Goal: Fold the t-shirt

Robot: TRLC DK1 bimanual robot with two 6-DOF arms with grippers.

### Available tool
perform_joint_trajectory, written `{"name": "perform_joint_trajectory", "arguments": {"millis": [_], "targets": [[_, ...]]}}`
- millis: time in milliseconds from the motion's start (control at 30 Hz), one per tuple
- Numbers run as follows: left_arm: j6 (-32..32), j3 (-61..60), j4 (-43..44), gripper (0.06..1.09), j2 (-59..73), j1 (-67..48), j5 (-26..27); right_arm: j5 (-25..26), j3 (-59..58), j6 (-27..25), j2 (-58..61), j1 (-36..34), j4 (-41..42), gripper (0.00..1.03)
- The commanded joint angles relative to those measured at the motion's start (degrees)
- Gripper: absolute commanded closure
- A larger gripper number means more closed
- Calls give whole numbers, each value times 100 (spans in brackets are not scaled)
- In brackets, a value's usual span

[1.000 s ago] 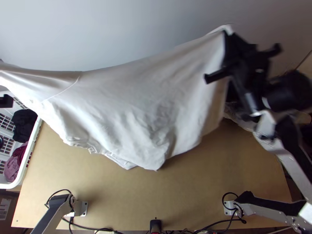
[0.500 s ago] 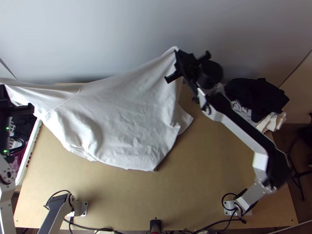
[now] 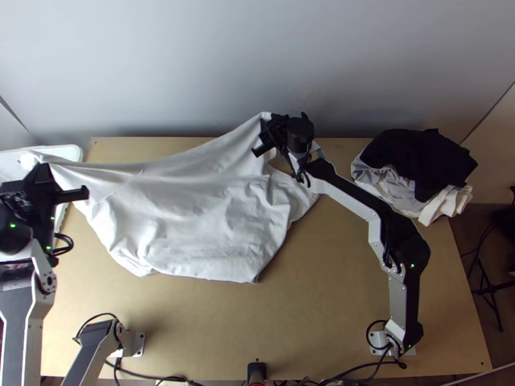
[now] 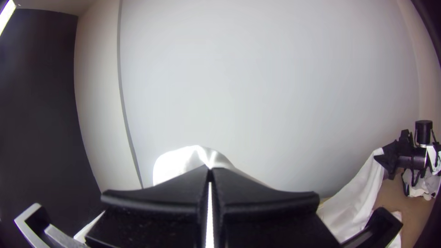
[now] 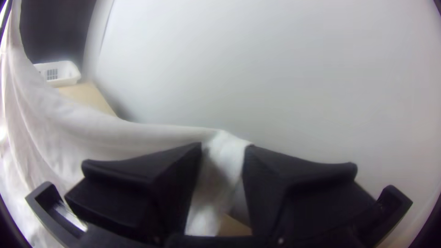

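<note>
Two end effectors are sharing one white t-shirt, its raised upper edge running between them, left side to upper middle of the top view. Left end effector is pinching a corner, fingertips together; right end effector is having its fingers somewhat apart, cloth lying between. Shirt body is lying wrinkled on the counter, toward the frame's lower middle from both. Right one is sitting nearer the body; left one is hanging by the basket. Next move is probably needing that long edge lowered evenly.
</note>
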Motion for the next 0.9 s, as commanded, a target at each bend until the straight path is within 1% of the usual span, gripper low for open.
{"name": "perform_joint_trajectory", "arguments": {"millis": [0, 33, 67, 167, 267, 367, 500, 533, 567, 700, 867], "targets": [[51, -660, 367, 105, 11, -336, -220, 183, -246, 349, -87, 124, -473, 26], [60, -713, 428, 105, 37, -371, -273, 183, -299, 437, -236, 150, -666, 12], [69, -766, 455, 105, 63, -398, -281, 183, -378, 533, -386, 203, -868, 3], [69, -968, 604, 105, 125, -459, -290, 183, -897, 639, -975, 361, -965, 3], [104, -1231, 727, 105, 151, -521, -290, 174, -1398, 656, -1555, 607, -1334, 3], [192, -1539, 885, 105, 186, -538, -290, 95, -1679, 858, -1994, 906, -2169, 3], [288, -1970, 1149, 105, 204, -547, -281, -520, -1978, 1113, -2451, 1600, -3417, 3], [341, -2066, 1228, 105, 213, -547, -281, -643, -2013, 1140, -2495, 1838, -3742, 3], [376, -2163, 1334, 105, 239, -565, -281, -661, -2075, 1192, -2530, 2119, -3980, 3], [385, -2348, 1474, 105, 309, -582, -281, -792, -2347, 1201, -2548, 2866, -4349, 3], [288, -2488, 1633, 105, 547, -486, -281, -995, -2505, 1157, -2284, 3095, -4367, 3]]}}
